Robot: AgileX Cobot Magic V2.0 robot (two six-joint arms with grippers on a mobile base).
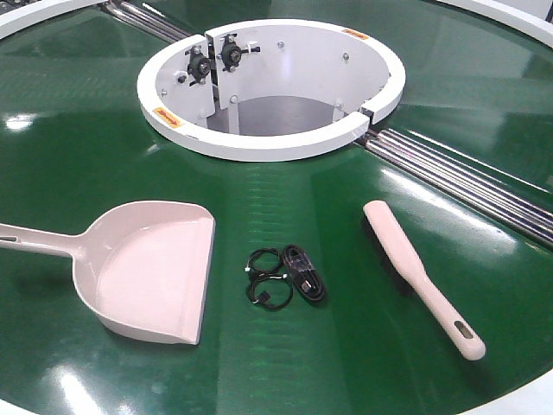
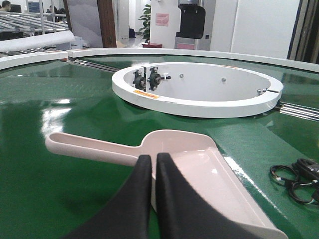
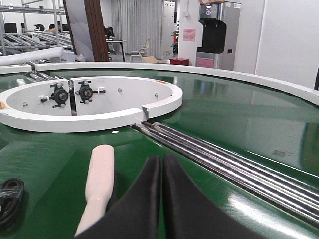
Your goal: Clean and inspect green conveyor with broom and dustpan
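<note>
L fingers (image 2: pixel 148 165), bottom-ctr of the L wrist view, are sitting pressed nearly together, gripping nothing. The dustpan (image 2: pixel 199 162) is lying just above them in frame. R fingers (image 3: pixel 157 168), bottom-ctr of the R wrist view, are likewise closed on nothing, w/ the broom (image 3: pixel 99 179) lying just to their left. In the front view the dustpan (image 1: pixel 151 268) is resting lower left on the green conveyor (image 1: pixel 346 372), mouth facing right. The broom (image 1: pixel 415 264) is lying lower right, handle pointing to the bottom-right corner. A black cable bundle (image 1: pixel 289 275) is sitting btwn them. The white hub (image 1: pixel 268 143) is filling the upper ctr.
</note>
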